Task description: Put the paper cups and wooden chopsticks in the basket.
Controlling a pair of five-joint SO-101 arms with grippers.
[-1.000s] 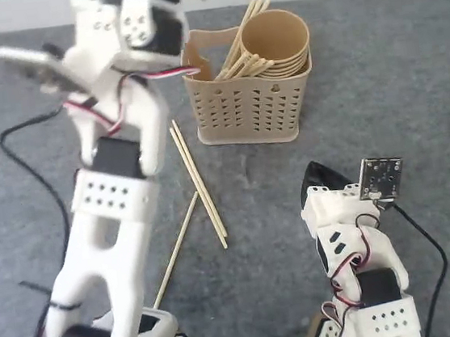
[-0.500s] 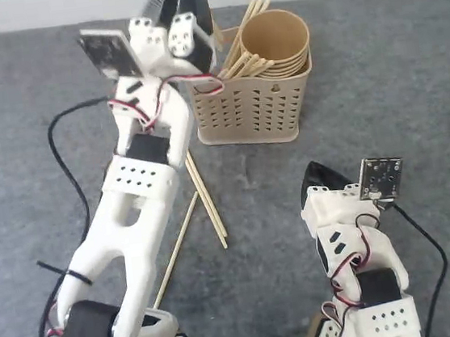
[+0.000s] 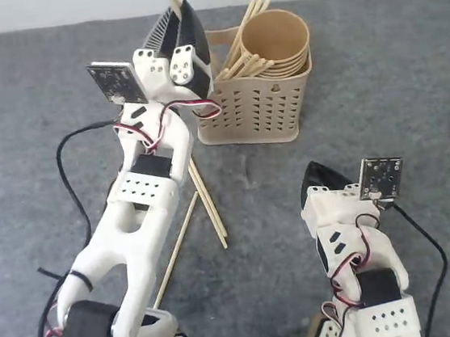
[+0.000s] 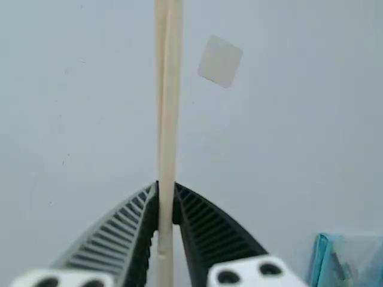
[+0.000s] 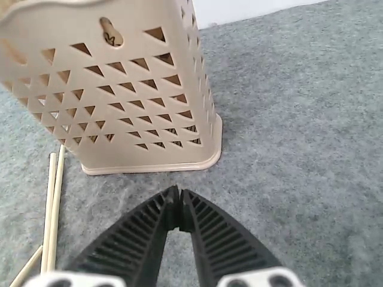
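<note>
grey carpet under basket of paper cups; left claw tight on chopsticks, right claw closed, empty

2 white arms with black ribbed fingers and red, white, black cables.

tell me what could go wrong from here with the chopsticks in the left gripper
1. The left gripper pinches the held chopsticks with most of their length past its fingertips; they might pivot or slip.
2. It sits at the basket rim, and paper cups crowd the basket, so a drop could land outside.
3. Loose chopsticks lie beside that arm and could get swept.
</note>
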